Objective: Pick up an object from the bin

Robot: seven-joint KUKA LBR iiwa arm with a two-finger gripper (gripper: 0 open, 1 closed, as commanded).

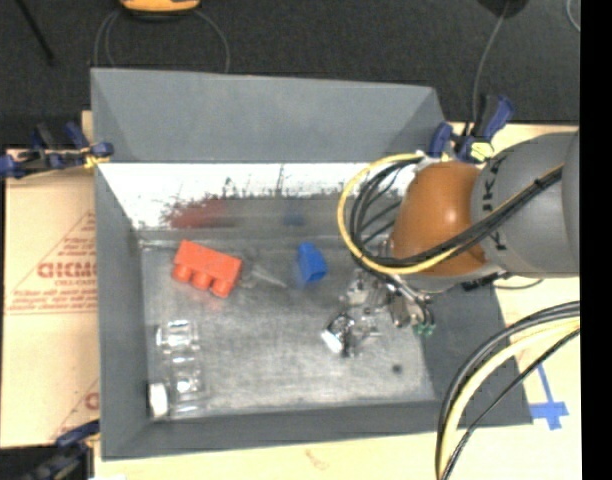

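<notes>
black lettering on grey arm point(531, 208), partly hidden, unreadable

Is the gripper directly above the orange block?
No; the gripper hangs right of centre, while the orange block lies toward the bin's left.

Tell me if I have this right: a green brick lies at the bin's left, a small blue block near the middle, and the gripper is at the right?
No. The camera view shows the brick at the left of the bin is orange-red, not green. The small blue block is near the middle and the gripper is at the right.
</notes>
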